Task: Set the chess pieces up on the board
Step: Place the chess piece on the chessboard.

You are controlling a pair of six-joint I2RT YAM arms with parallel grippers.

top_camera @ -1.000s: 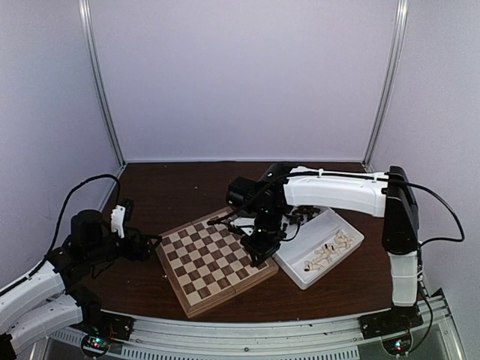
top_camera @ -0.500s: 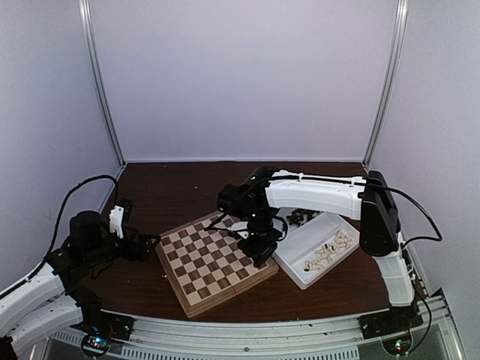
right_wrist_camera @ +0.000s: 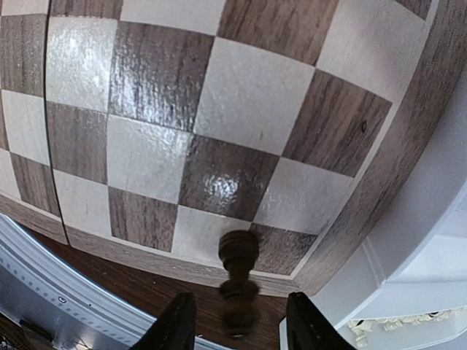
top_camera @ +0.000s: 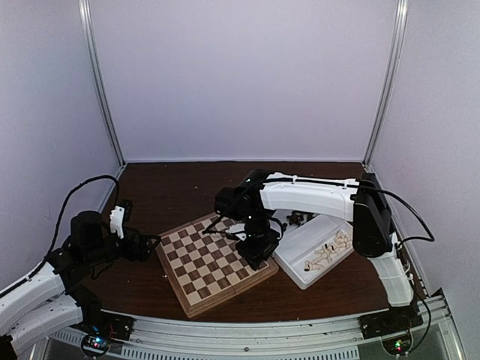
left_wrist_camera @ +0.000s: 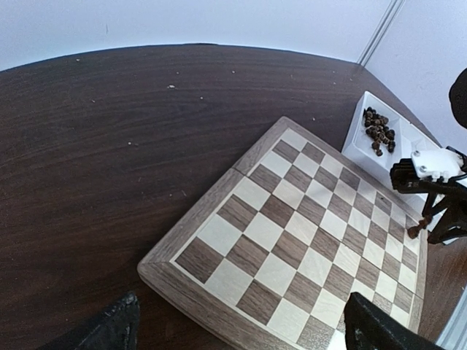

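The board (top_camera: 204,264) lies on the table between my arms, its squares bare. My right gripper (top_camera: 257,250) hangs over the board's right corner beside the tray. In the right wrist view its jaws (right_wrist_camera: 237,327) stand apart, with one dark chess piece (right_wrist_camera: 238,281) between them and a gap on each side. The piece is blurred, its head over the corner squares of the board (right_wrist_camera: 248,95); whether it rests there I cannot tell. My left gripper (left_wrist_camera: 244,332) is open at the board's left corner (left_wrist_camera: 219,292), holding nothing.
A white two-compartment tray (top_camera: 296,271) sits right of the board, with dark pieces (left_wrist_camera: 377,130) in its far part and cream pieces (top_camera: 328,253) in its near part. A metal rail runs along the table's front edge (right_wrist_camera: 44,292).
My right arm shifted slightly left over the board's right corner, and its jaws parted from the dark piece they were shut on. The left arm stayed still.
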